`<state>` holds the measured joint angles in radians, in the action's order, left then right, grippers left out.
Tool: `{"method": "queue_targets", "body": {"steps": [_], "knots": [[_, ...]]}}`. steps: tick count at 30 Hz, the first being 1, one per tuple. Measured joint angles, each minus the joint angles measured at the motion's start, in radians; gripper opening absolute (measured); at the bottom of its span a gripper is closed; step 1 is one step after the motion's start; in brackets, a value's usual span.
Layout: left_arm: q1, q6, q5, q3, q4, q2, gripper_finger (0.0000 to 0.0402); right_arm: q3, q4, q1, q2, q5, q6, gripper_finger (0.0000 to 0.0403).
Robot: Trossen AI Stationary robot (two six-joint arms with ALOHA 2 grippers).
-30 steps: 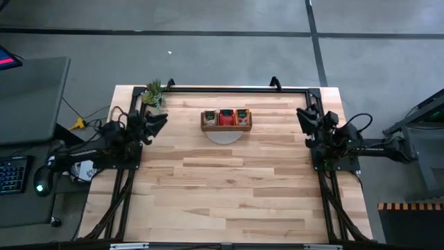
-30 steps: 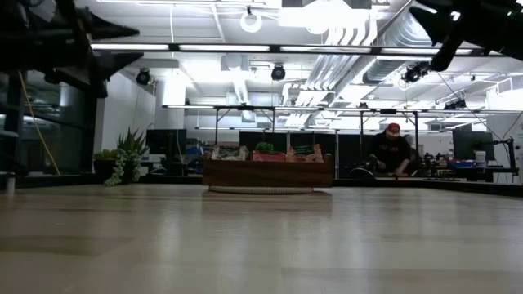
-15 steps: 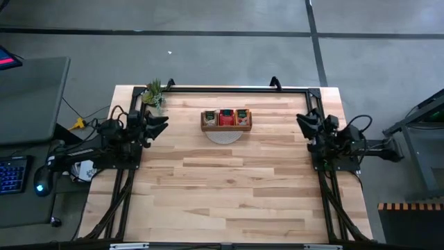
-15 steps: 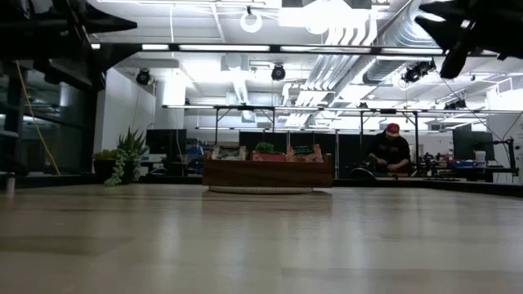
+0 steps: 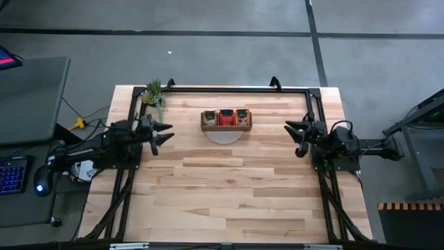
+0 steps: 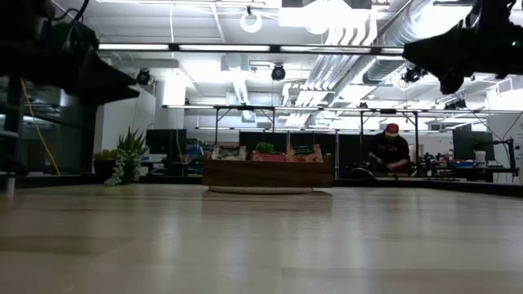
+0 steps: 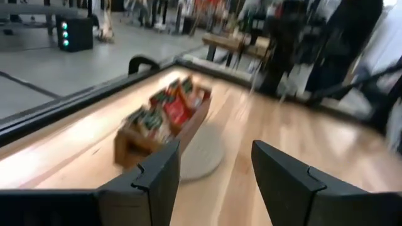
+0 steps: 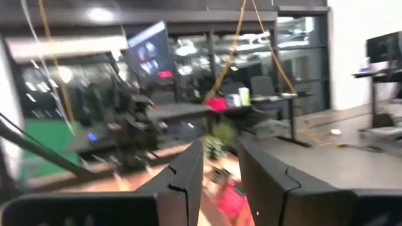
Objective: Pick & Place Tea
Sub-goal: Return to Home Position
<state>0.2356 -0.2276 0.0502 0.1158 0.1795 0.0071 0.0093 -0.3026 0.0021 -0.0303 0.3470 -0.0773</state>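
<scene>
1. The desk [image 5: 229, 187] carries a wooden tray [image 5: 226, 128] at its far middle.
2. The left claw [image 5: 164, 135] hangs near the desk's left edge, fingers spread, empty. The right claw [image 5: 292, 139], near the right edge, is likewise parted and empty.
3. The tea sachets [image 5: 227, 117] sit inside the tray's compartments.

Tea all sorted into the wooden tray [image 5: 226, 128]; green-grey sachets [image 5: 209, 117] in the left slot, red sachets [image 5: 227, 117] in the middle, orange sachets [image 5: 242, 116] on the right; standing on edge, tops poking above the rim.
</scene>
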Motion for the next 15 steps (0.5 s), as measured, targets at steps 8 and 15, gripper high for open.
{"method": "queue_targets", "body": {"steps": [8,15], "knots": [[0.000,0.119,0.004,0.000,0.068,0.000,0.0193,0.000,0.116,0.000,0.000,0.028,0.195,0.0098],[0.000,0.125,0.019,0.001,0.058,0.000,0.0193,0.000,0.126,0.000,0.000,0.025,0.213,0.0098]]}}
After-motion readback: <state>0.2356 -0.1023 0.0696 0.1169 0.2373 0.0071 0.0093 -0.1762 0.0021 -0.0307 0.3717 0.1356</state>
